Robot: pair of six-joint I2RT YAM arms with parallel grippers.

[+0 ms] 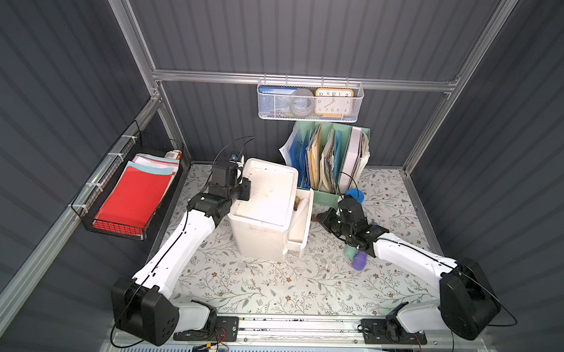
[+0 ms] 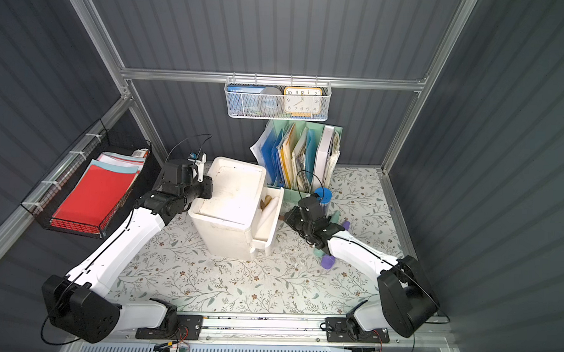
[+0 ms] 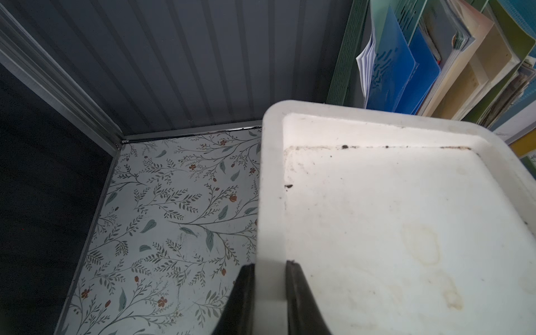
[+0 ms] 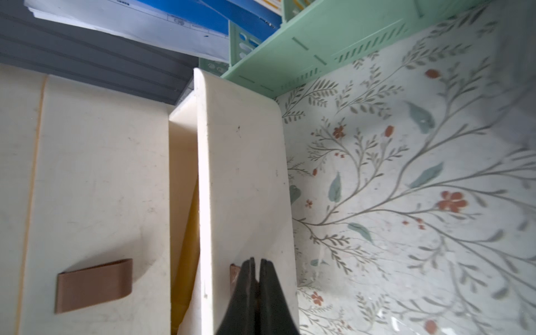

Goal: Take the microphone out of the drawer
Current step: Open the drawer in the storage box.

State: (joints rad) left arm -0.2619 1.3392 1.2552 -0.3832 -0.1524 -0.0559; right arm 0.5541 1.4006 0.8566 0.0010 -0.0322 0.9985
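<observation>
In both top views the white cabinet (image 1: pixel 266 199) has its lower drawer (image 1: pixel 307 217) slid partway out toward my right arm. The microphone (image 1: pixel 300 204) lies inside that drawer, where a brownish thing and a pale one lie side by side, partly tucked under the cabinet's top. My right gripper (image 1: pixel 317 215) meets the drawer front. My left gripper (image 1: pixel 246 189) sits on the cabinet's opposite edge.

The left wrist view shows my left fingers (image 3: pixel 293 278) clamped across the raised rim of the cabinet top, one outside and one inside. I take this as my brace: it should bear down firmly so the cabinet doesn't slide when I pull.

The right wrist view shows my right jaws pinched together on the open drawer's brown pull tab (image 4: pixel 234 274), while the upper drawer's tab (image 4: pixel 94 285) sits untouched. The opening is narrow, and I cannot tell what the yellow thing in it is. I'd pull straight along the slide, level and slow, stopping before the drawer drops free, so there is room to reach in from above.
</observation>
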